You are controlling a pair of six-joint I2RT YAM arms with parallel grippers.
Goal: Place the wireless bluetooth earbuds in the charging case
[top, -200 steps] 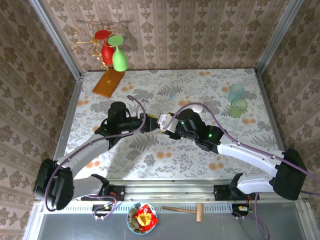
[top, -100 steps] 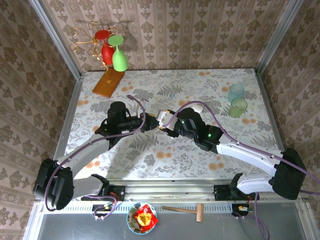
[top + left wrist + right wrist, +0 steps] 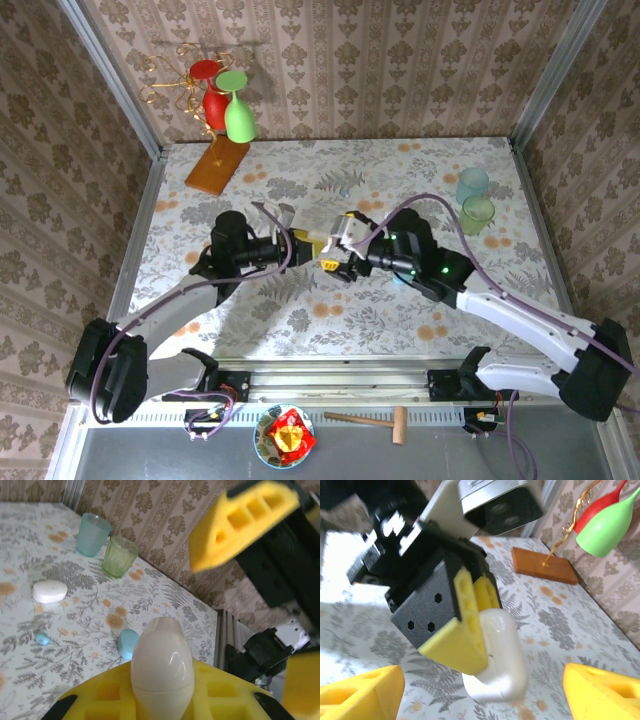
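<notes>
Charging case [image 3: 502,650] (white, egg-shaped) is pinched tight in the left hand [image 3: 475,625]; the right hand [image 3: 482,695] gapes wide, empty.

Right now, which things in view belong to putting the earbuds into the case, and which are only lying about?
For the job: charging case in the left gripper; small light-blue earbud on the table.
Lying about: blue cup; green cup; green wine glass; red wine glass.

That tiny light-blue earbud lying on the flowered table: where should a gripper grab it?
Probably across the narrow sides of the tiny light-blue earbud, descending from straight above: it lies flat and low on the flowered table, with bare surface all around.
</notes>
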